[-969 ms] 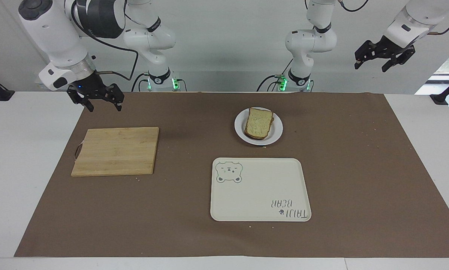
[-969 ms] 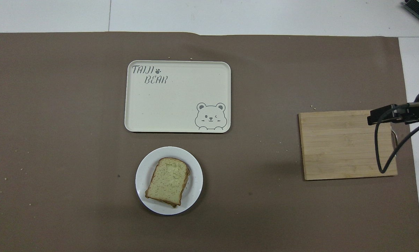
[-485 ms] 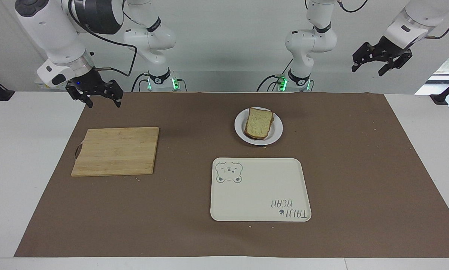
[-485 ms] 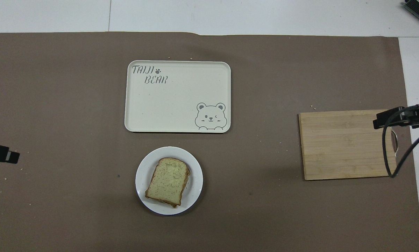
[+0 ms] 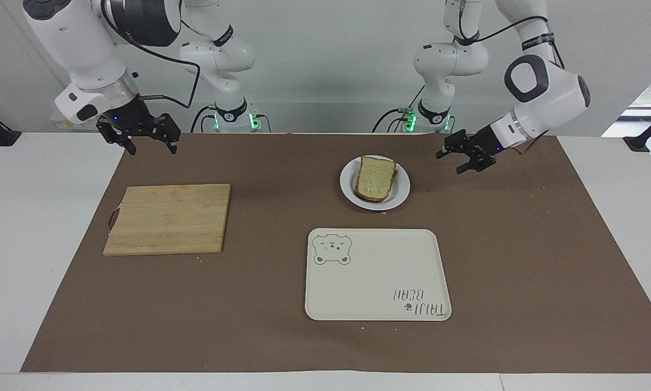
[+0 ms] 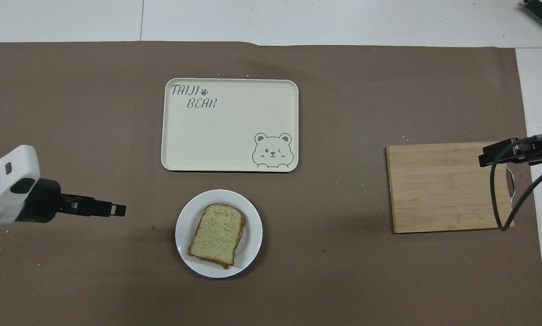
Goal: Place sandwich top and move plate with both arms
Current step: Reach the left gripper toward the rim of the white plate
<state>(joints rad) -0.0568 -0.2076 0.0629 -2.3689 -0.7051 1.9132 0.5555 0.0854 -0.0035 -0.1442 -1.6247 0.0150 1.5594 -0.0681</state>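
While sat on the plate (image 5: 403, 187) as the upper slice of a stack, sandwich top (image 5: 375, 178) pale, brown crust, rounded edge pointing toward the robots, a darker slice edge peeking out under it. Plate resting on brown paper mat (image 5: 521, 244), nearer to the robots than the tray (image 5: 377, 282), close to it but apart. Tray cream, rectangular, bear drawing at one corner, "TAIJI BEAR" lettering at the corner diagonally across from it, nothing on it. Cutting board (image 5: 168, 218) wooden, lying flat toward the right arm's end of the table, well apart from plate and tray, bare on top. Scattered crumbs on the mat.

Left gripper (image 5: 462, 157) well above the mat, just beside the plate on the left arm's end, not touching plate or bread; fingers apart, holding nothing, aimed sideways toward the plate. Seen in the overhead view as a black finger tip (image 6: 117, 209) short of the plate rim, gap of mat between.

Right gripper (image 5: 150, 145) hanging above the cutting board's outer edge at the right arm's end; fingers spread apart, empty. Right arm waiting.
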